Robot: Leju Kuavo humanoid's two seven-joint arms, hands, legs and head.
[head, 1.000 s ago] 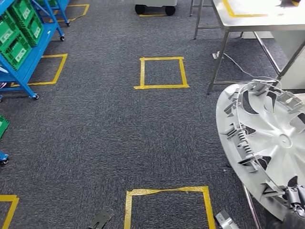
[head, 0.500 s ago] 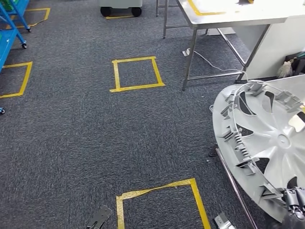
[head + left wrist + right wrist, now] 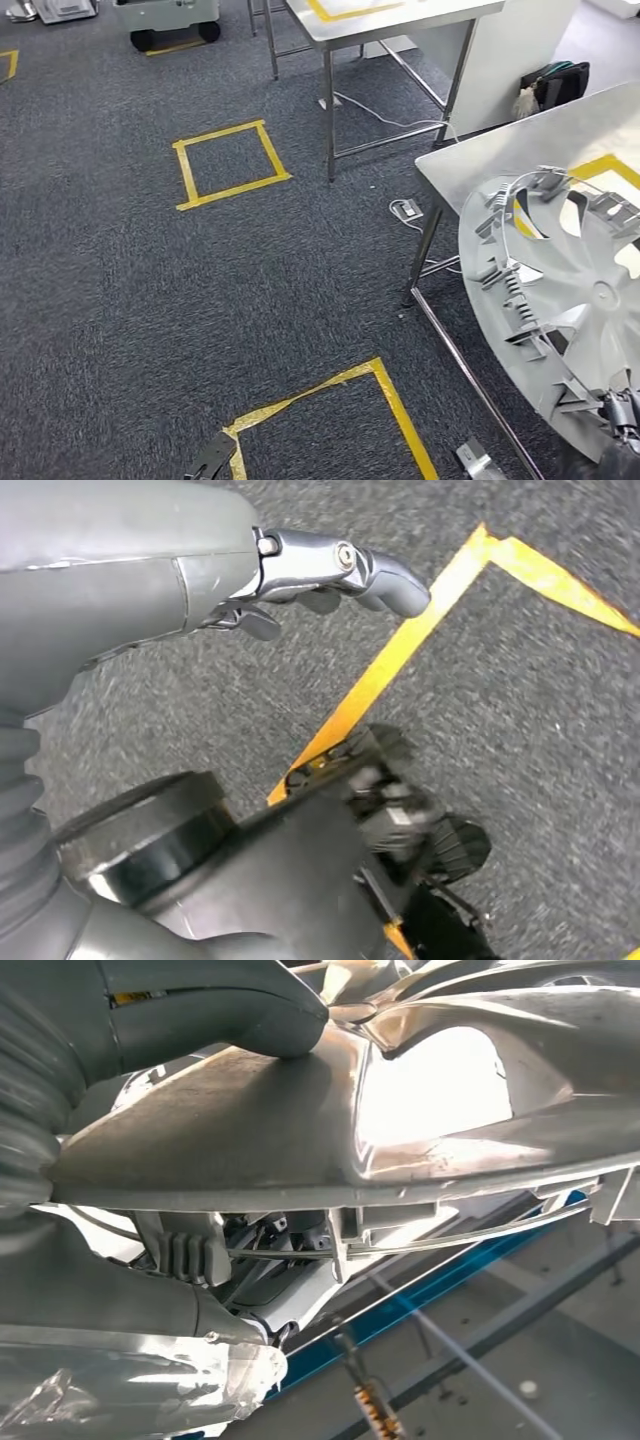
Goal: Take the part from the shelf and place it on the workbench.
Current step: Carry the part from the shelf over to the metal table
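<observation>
Grey carpet fills most of the head view, marked with yellow tape squares — one farther off, another close below. At the right stands a steel counter with yellow tape on its top; a second one stands farther back. The part, a silver wheel cover with clips round its rim, is held up at the lower right, tilted, its far edge overlapping the near counter's top. The right hand shows at its lower edge.

From the left wrist, the left hand hangs over carpet and a yellow tape line — fingers stretched out, gripping nothing.

From the right wrist, the part is close against the camera. The right hand has its grey thumb pressed on the cover's face and the fingers under the rim, clamped on it. Blurred behind it are a blue bar and grey floor.
</observation>
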